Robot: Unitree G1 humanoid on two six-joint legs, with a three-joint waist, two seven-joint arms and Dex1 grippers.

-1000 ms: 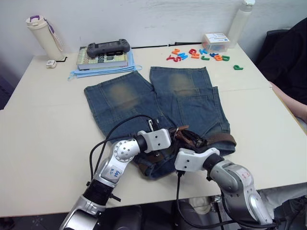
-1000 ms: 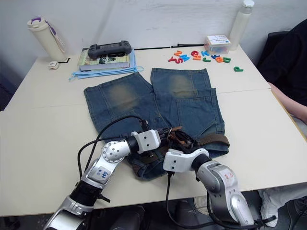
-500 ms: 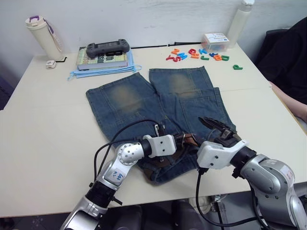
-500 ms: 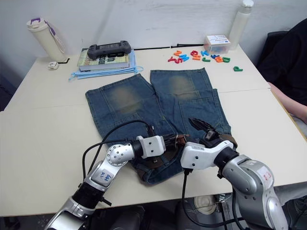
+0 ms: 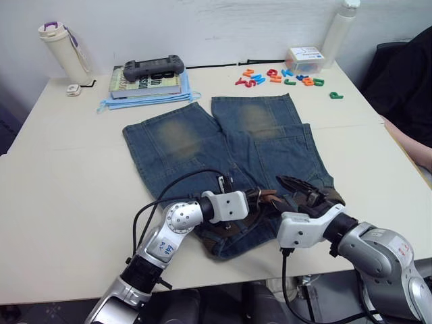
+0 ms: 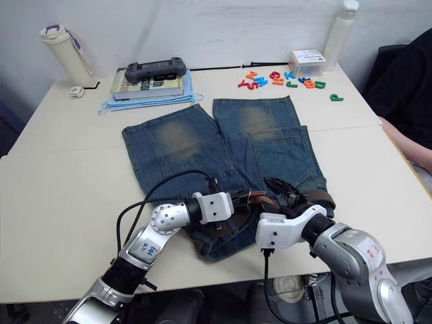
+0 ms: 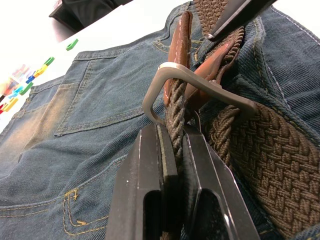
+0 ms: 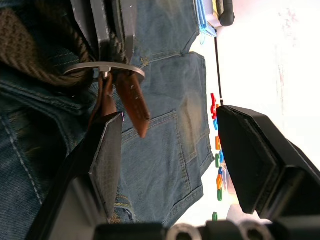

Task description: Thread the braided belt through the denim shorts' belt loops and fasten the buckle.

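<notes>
The denim shorts (image 5: pixel 223 145) lie flat mid-table, legs pointing away, waistband at the near edge. The braided belt (image 7: pixel 250 150) runs along that waistband. My left gripper (image 7: pixel 172 137) is shut on the woven strap just behind the silver buckle (image 7: pixel 200 85), with the tan leather end (image 7: pixel 180 45) poking through the frame. My right gripper (image 5: pixel 305 192) hovers open just right of the buckle (image 8: pixel 102 67), its fingers (image 8: pixel 107 160) spread wide and holding nothing. The belt loops are hidden under the belt and both grippers.
A book with a game controller (image 5: pixel 150 69) on top lies at the back left, beside a white bottle (image 5: pixel 61 50). Coloured plastic letters (image 5: pixel 277 75), a clear box (image 5: pixel 304 59) and a tall white bottle (image 5: pixel 337 30) sit at the back right. A person (image 5: pixel 412 101) is at the right edge.
My right gripper left the spot beside the left gripper, swung right and rose with its fingers open. My left gripper kept its hold on the belt.
</notes>
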